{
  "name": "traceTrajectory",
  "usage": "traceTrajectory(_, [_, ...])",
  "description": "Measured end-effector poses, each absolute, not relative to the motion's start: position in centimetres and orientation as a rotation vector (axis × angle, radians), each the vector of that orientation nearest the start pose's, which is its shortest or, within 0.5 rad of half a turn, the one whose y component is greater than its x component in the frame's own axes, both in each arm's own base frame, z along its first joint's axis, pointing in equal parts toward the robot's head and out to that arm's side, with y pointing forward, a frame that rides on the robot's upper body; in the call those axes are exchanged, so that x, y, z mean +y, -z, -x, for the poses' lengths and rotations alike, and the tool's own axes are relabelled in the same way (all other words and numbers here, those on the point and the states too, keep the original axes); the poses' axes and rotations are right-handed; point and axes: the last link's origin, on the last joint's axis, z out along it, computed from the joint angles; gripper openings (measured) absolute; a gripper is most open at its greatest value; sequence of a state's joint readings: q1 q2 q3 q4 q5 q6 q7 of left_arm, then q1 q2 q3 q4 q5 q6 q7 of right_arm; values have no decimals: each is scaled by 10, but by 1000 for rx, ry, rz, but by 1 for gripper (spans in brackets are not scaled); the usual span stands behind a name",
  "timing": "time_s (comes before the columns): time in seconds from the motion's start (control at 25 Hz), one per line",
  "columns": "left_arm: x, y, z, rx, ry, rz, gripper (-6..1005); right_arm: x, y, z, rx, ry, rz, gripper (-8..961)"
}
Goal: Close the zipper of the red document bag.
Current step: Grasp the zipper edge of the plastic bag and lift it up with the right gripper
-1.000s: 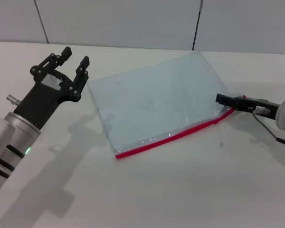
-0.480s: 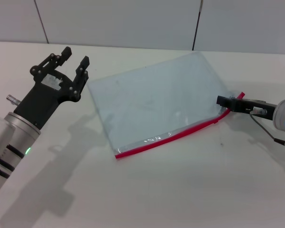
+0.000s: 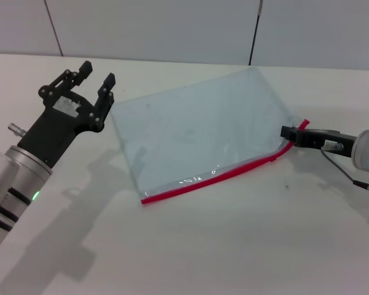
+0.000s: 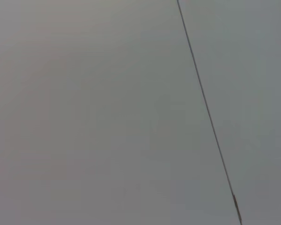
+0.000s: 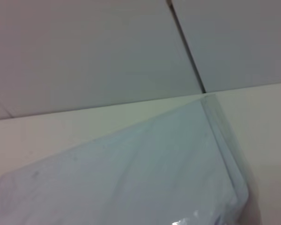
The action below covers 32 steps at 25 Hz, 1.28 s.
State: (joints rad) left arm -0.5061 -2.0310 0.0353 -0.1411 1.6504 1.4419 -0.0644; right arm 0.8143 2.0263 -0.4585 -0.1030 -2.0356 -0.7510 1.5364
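The red document bag [image 3: 200, 132] lies flat mid-counter [image 3: 234, 246] — thin, floppy, slick plastic, likely to slide when tugged. Its zipper [image 3: 209, 178] trims the near edge; the right gripper [image 3: 287, 132] is at its raised right end, grip unclear, and the left gripper [image 3: 93, 77] hovers fingers apart — best pinning the far corner.

The left gripper [image 3: 93, 77] is matte black with ribbed fingers, mounted on a silver wrist with a green light. The right gripper [image 3: 287, 131] is slim, black, with a thin cable and a blue-lit grey wrist.
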Motion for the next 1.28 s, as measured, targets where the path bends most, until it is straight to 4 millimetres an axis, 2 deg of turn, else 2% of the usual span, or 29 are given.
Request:
traceTrajectory(0.32, [321, 18, 289, -172, 808, 1813, 435, 406, 59, -275, 1223, -529, 2222, 143])
traceTrajectory(0.76, [322, 23, 284, -152, 811, 1853, 435, 404, 59, -267, 1181, -585, 2263, 49])
traceTrajectory(1.0, [323, 24, 283, -148, 811, 1861, 435, 404, 59, -266, 1175, -586, 2266, 13])
traceTrajectory(1.28, [323, 25, 283, -145, 811, 1868, 436, 404, 60, -262, 1165, -609, 2283, 14])
